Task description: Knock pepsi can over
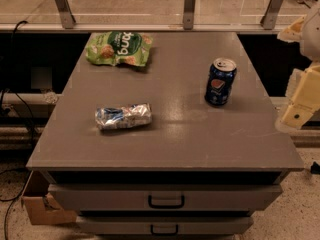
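Camera view: pepsi can [220, 82] upright, tool [296, 115] seemingly rightward.

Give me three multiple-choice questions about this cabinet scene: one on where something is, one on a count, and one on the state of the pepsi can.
1. Where is the gripper?
A) off the right edge of the cabinet
B) directly above the can
C) over the far left corner

2. How many drawer handles show?
A) one
B) two
C) four

3. The pepsi can is:
A) lying on its side
B) standing upright
C) crushed flat

Answers:
1 A, it hangs beside the right edge, apart from the can.
2 B, one sits above the other.
3 B, its silver top faces up.
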Tool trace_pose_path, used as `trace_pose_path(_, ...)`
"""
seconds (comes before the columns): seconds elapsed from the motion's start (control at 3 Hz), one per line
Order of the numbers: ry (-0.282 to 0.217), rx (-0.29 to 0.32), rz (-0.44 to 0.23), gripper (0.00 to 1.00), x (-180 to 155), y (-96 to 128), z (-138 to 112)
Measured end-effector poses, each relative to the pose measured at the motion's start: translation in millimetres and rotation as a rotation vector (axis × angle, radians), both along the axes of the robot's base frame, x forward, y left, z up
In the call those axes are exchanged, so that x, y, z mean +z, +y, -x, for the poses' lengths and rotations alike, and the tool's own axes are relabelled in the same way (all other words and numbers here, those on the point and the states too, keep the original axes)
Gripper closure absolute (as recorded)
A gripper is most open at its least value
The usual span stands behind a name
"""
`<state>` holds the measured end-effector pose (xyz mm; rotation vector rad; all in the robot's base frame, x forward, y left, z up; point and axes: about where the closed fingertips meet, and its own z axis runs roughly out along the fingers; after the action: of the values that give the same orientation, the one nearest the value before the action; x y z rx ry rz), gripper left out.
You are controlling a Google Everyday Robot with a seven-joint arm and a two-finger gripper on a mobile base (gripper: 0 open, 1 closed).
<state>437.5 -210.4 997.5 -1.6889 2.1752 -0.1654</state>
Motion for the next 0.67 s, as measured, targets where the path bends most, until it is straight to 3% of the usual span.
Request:
trace_pose_path(0.33, 0.000, 0.000, 0.000, 0.00, 0.1, 0.0, 0.0)
trace_pose_path(0.67, -0.011, -0.020, -0.099, 0.00, -5.1, -5.2, -7.6)
